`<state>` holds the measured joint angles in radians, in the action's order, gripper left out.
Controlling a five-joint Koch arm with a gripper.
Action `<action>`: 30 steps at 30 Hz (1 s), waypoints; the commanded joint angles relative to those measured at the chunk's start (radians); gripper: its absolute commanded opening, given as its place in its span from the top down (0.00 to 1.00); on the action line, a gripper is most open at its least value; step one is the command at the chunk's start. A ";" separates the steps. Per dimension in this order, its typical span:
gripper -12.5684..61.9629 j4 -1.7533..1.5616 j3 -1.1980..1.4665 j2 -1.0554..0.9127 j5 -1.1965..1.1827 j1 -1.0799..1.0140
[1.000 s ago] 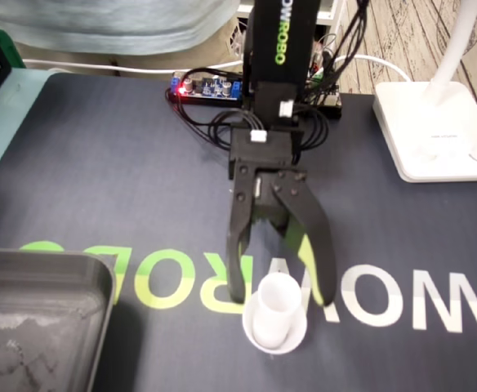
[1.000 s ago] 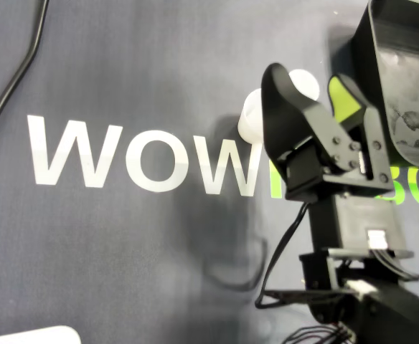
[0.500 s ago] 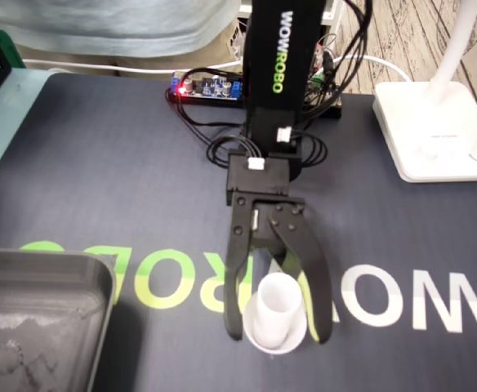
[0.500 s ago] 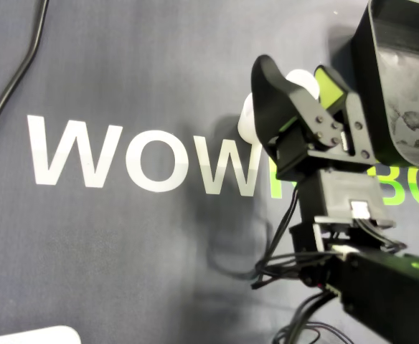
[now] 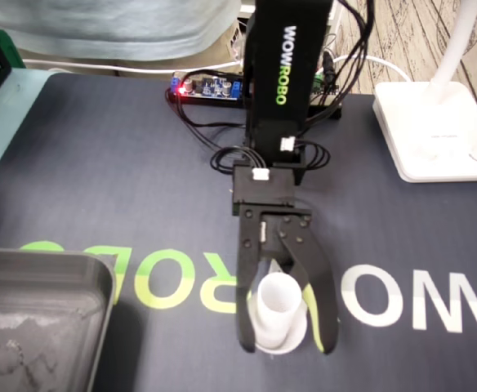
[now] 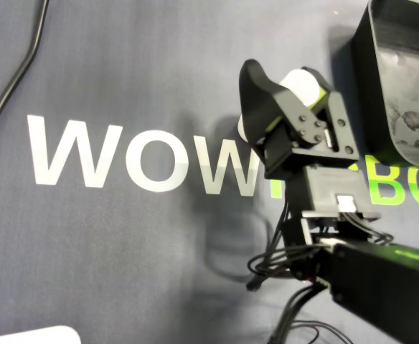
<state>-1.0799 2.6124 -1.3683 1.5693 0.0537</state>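
A small white cup-shaped piece (image 5: 278, 304) with a wider flanged base stands upright on the dark mat, on the "WOWROBO" lettering. My black gripper (image 5: 287, 344) reaches out level around it, one finger on each side of the white piece and close to its walls; the right finger has a green pad. The jaws stand apart and the piece rests on the mat. In the overhead view the white piece (image 6: 300, 80) shows between the black finger and the green-padded finger of the gripper (image 6: 292, 82).
A grey metal tray (image 5: 42, 269) sits at the lower left of the fixed view and at the upper right in the overhead view (image 6: 403, 72). A white lamp base (image 5: 434, 131) stands at the right rear. A circuit board (image 5: 206, 86) with wires lies behind the arm.
The gripper has moved forward and down a little, still straddling the white piece. Its fingers have drawn slightly closer together. The white piece has stayed in place.
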 commanded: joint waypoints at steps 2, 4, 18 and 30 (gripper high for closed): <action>0.50 -0.075 -0.028 -0.002 0.003 0.009; 0.52 -0.075 -0.025 -0.002 0.003 0.009; 0.52 -0.074 0.021 -0.002 0.028 -0.021; 0.60 -0.072 0.032 -0.003 0.021 -0.032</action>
<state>-1.0799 2.6477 -1.3683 1.5969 0.0291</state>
